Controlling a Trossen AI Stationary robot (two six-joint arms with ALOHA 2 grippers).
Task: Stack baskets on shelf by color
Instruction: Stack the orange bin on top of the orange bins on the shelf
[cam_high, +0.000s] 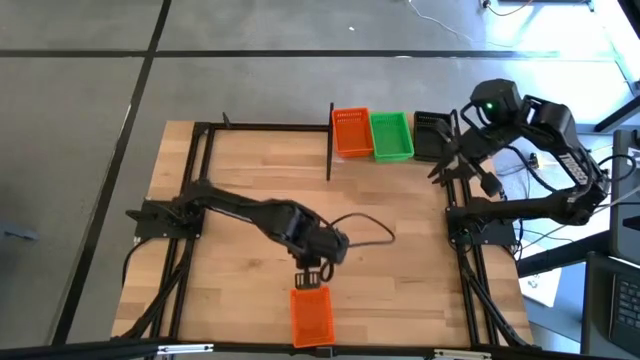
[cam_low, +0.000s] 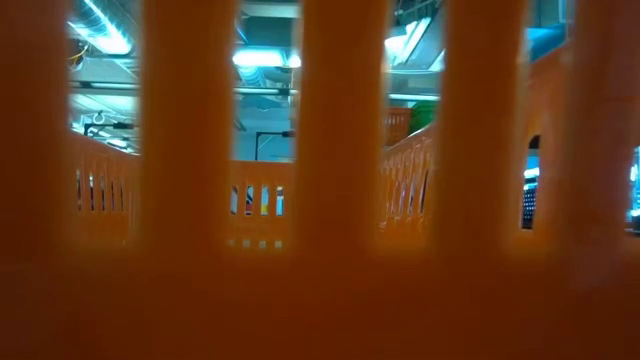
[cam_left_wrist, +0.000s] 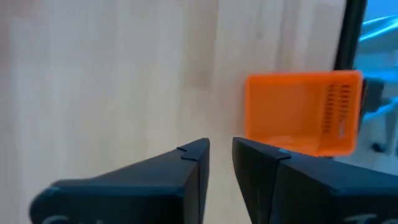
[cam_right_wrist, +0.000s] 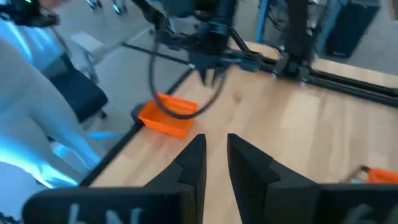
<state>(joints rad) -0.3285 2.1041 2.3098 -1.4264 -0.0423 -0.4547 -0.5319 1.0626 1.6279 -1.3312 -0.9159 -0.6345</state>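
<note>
One orange basket (cam_high: 311, 316) lies flat on its bottom at the table's near edge. Its mesh wall fills the low view (cam_low: 320, 200). My left gripper (cam_high: 312, 278) hovers just beyond the basket's far end, fingers nearly together and empty. In its wrist view (cam_left_wrist: 221, 152) the basket (cam_left_wrist: 301, 112) lies apart from the fingers. At the far edge, orange (cam_high: 351, 132), green (cam_high: 391, 136) and black (cam_high: 430, 135) baskets sit side by side by the shelf's black upright (cam_high: 330, 150). My right gripper (cam_high: 442, 170) waits raised near the black basket, fingers slightly apart.
Black frame rails run along the table's left, far and right sides (cam_high: 200, 180). A black cable (cam_high: 365, 228) loops off my left arm. A person in light clothes (cam_right_wrist: 37, 93) and a chair show beyond the near edge. Bare wood lies mid-table (cam_high: 400, 260).
</note>
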